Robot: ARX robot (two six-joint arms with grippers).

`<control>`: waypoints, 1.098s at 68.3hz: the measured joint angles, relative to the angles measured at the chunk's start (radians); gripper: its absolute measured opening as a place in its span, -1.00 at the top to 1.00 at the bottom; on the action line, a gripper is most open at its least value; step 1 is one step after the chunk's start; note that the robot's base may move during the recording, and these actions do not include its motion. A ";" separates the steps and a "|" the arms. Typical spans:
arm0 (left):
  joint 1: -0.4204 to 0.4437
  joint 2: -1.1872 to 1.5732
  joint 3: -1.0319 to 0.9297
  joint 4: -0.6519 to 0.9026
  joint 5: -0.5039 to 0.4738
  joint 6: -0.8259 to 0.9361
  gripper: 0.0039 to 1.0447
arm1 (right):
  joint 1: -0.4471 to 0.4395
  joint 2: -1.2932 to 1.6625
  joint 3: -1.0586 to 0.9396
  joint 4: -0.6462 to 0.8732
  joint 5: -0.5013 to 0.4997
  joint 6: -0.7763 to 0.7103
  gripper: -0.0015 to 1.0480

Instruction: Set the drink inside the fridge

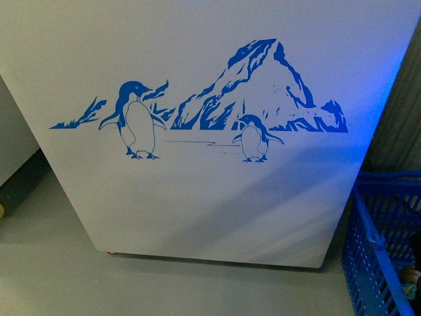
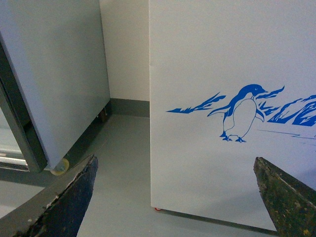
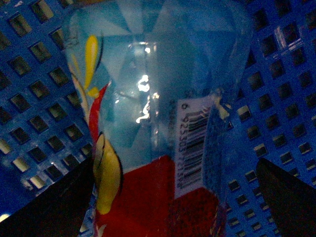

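The fridge (image 1: 197, 197) fills the front view as a white wall with a blue penguin-and-mountain picture; its top is out of view. It also shows in the left wrist view (image 2: 207, 173), right ahead of my open, empty left gripper (image 2: 175, 197). The drink (image 3: 153, 123) lies in a blue basket (image 3: 276, 98) in the right wrist view; only its blue, yellow and red label with a barcode shows, the cap is out of frame. My right gripper (image 3: 175, 197) is open, its fingers (image 3: 289, 197) on either side of the bottle, very close over it.
The blue plastic basket (image 1: 378, 243) stands on the grey floor to the right of the fridge. A taller white-grey cabinet (image 2: 54, 79) stands to the left of the fridge, with a strip of floor (image 2: 123, 163) between them. A wall is behind.
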 joint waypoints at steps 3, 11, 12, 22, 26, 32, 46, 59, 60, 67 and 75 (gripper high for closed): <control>0.000 0.000 0.000 0.000 0.000 0.000 -0.85 | -0.003 0.013 0.010 -0.006 0.004 -0.008 -0.85; 0.000 0.000 0.000 0.000 0.000 0.000 -0.85 | -0.016 0.020 0.006 -0.010 0.005 -0.031 -0.55; 0.000 0.000 0.000 0.000 0.000 0.000 -0.85 | -0.019 0.020 0.004 -0.010 0.005 -0.032 -0.52; 0.000 0.000 0.000 0.000 0.000 0.000 -0.85 | -0.042 0.009 -0.035 0.012 -0.005 -0.050 -0.13; 0.000 0.000 0.000 0.000 0.000 0.000 -0.85 | -0.046 -0.004 -0.061 0.023 -0.013 -0.050 -0.03; 0.000 0.000 0.000 0.000 0.000 0.000 -0.85 | -0.050 -0.037 -0.119 0.044 -0.026 -0.048 0.10; 0.000 0.000 0.000 0.000 0.000 0.000 -0.85 | -0.039 -0.210 -0.317 0.108 -0.074 -0.042 0.21; 0.000 0.000 0.000 0.000 0.000 0.000 -0.85 | -0.023 -0.599 -0.567 0.203 -0.105 -0.106 0.22; 0.000 0.000 0.000 0.000 0.000 0.000 -0.85 | -0.023 -0.626 -0.580 0.203 -0.109 -0.109 0.23; 0.000 0.000 0.000 0.000 0.000 0.000 -0.85 | -0.024 -0.901 -0.696 0.182 -0.136 -0.179 0.23; 0.000 0.000 0.000 0.000 0.000 0.000 -0.85 | -0.032 -1.159 -0.759 0.106 -0.174 -0.238 0.23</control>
